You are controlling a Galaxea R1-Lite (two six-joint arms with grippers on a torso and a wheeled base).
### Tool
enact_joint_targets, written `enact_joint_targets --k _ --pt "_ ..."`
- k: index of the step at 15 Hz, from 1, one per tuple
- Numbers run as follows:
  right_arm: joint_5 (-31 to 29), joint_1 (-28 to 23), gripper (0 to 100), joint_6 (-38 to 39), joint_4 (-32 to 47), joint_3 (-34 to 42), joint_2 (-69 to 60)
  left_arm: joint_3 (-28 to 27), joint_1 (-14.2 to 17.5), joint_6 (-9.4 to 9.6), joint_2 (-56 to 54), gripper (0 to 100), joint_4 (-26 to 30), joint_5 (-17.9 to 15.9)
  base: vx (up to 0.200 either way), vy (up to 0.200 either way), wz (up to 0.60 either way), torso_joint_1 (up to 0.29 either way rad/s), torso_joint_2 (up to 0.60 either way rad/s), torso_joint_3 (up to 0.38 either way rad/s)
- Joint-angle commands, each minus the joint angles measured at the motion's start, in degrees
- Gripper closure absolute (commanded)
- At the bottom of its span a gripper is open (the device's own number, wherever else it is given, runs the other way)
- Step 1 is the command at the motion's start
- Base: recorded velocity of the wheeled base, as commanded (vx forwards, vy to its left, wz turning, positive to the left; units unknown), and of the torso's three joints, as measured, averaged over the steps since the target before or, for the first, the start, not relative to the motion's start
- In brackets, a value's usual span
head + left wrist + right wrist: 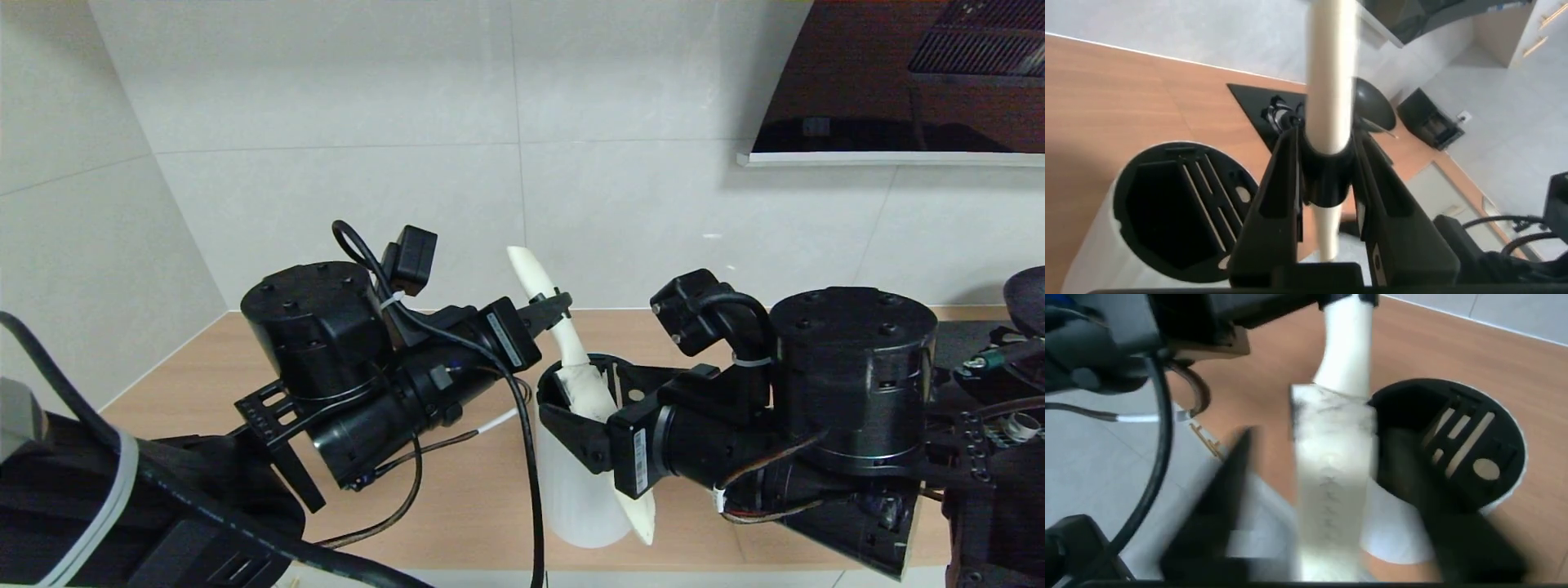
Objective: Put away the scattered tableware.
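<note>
Nearest me, low in the middle of the head view, stood the white, smooth-walled cylindrical utensil holder (571, 498) on the pale wood-grain countertop (457, 490). The white utensil (535, 273) slanted across its mouth, flat pointed end lowest, round handle rising toward the upper middle. My right gripper (584, 388) sat at the holder's rim with its fingers spread wide either side of the flat part. From the right wrist I saw gaps on both sides of that scuffed, matte blade (1331, 490). Further back, my left gripper (559, 310) was clamped on the glossy round handle (1331, 73). The wrist cameras looked into the holder (1094, 245), showing a black slotted insert (1462, 437). Behind were the grey tiled wall (408, 122) and, upper right, a dark glossy range hood (898, 73).
</note>
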Motion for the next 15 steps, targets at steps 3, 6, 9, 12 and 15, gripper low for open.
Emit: enact_joint_targets --k 3,6,9,12,15 --pt "-0.13 -0.05 0 -0.07 0.08 0.12 -1.41 -2.85 -0.02 2.31 -2.06 100 3.78 3.63 0.0 0.0 0.0 0.0 0.0 0.0" --pt "0.31 -3.66 0 -0.6 0.26 1.53 -7.21 -10.06 0.42 7.49 -5.75 100 11.43 12.24 0.0 0.0 0.0 0.0 0.0 0.0" --pt "0.31 -8.58 0 -0.78 1.22 1.36 -10.9 -18.14 0.86 15.4 -9.26 100 18.2 17.16 0.0 0.0 0.0 0.0 0.0 0.0" --pt "0.31 -10.95 0 -0.86 1.66 1.09 -11.07 -19.46 0.42 26.56 -8.03 100 17.93 23.58 0.0 0.0 0.0 0.0 0.0 0.0" --pt "0.31 -11.57 0 -0.86 1.66 1.18 -9.49 -18.93 -3.36 29.29 -4.25 100 16.0 35.27 0.0 0.0 0.0 0.0 0.0 0.0"
